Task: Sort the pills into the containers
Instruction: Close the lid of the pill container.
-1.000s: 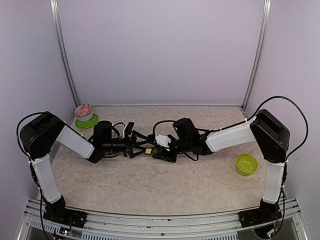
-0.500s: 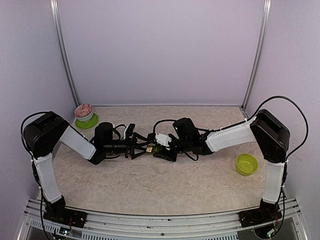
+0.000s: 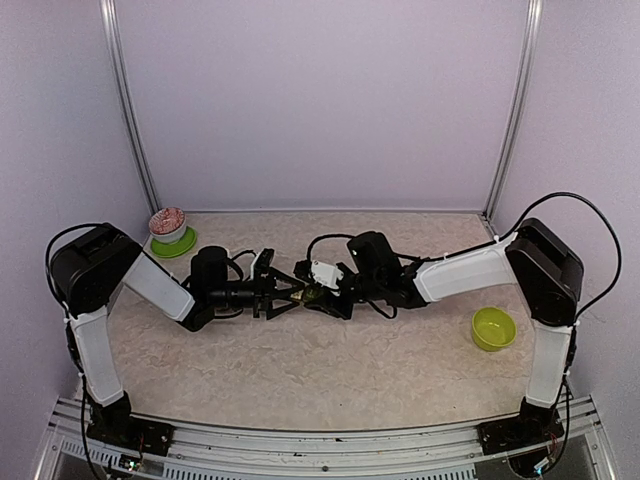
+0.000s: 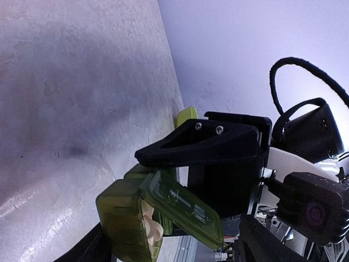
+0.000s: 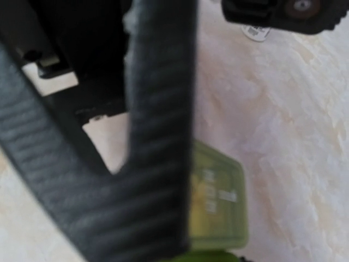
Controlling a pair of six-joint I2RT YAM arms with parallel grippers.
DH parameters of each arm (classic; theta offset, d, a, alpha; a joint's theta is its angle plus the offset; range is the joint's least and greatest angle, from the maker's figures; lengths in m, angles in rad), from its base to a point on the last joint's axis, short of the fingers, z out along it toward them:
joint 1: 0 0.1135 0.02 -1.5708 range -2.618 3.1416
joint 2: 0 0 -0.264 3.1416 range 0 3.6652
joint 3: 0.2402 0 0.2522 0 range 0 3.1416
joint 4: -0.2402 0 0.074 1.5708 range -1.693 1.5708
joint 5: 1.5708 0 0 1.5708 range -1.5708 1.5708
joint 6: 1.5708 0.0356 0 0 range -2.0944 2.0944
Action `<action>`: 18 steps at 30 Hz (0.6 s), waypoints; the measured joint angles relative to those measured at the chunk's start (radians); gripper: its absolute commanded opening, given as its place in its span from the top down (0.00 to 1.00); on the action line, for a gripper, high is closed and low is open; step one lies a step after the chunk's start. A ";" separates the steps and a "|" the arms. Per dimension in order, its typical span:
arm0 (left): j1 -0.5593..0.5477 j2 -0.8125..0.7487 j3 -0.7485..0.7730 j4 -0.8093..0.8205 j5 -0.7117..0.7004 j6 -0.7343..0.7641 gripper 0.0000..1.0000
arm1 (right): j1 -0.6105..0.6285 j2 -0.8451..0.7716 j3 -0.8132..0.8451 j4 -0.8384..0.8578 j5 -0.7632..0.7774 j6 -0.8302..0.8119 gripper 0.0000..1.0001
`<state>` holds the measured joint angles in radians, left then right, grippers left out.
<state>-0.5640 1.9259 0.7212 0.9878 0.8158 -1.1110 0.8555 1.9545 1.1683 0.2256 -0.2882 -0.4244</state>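
Left hand [image 3: 295, 294] nearer containers [image 4: 126, 215], lid [image 4: 184, 206] open

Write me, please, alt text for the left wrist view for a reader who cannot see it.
A green pill box, one lid flipped open on pale pills inside, sits low in the frame. The black end of the right arm looms behind it, over a marbled table and a lilac wall.

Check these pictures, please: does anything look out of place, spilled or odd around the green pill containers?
One thing stands out: one lid of the containers stands open, tilted up, with pale pills showing inside. The strip sits mid-table between the left gripper and the right gripper. I see no pills spilled around it.
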 measured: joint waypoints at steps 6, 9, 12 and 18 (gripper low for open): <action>0.000 0.005 0.000 0.009 0.008 -0.011 0.34 | 0.000 -0.002 0.000 0.008 0.000 0.000 0.60; 0.001 0.010 0.000 0.016 0.009 -0.016 0.35 | 0.000 -0.002 0.000 0.009 0.000 0.000 0.60; 0.002 0.012 0.000 0.019 0.010 -0.024 0.37 | 0.000 -0.002 0.000 0.010 0.001 0.000 0.60; 0.008 0.012 -0.003 0.041 0.005 -0.058 0.28 | 0.000 -0.002 -0.003 0.026 0.006 -0.002 0.60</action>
<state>-0.5564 1.9381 0.7181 1.0286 0.8211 -1.1690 0.8555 1.9522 1.1652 0.2520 -0.2825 -0.4259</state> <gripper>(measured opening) 0.639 0.427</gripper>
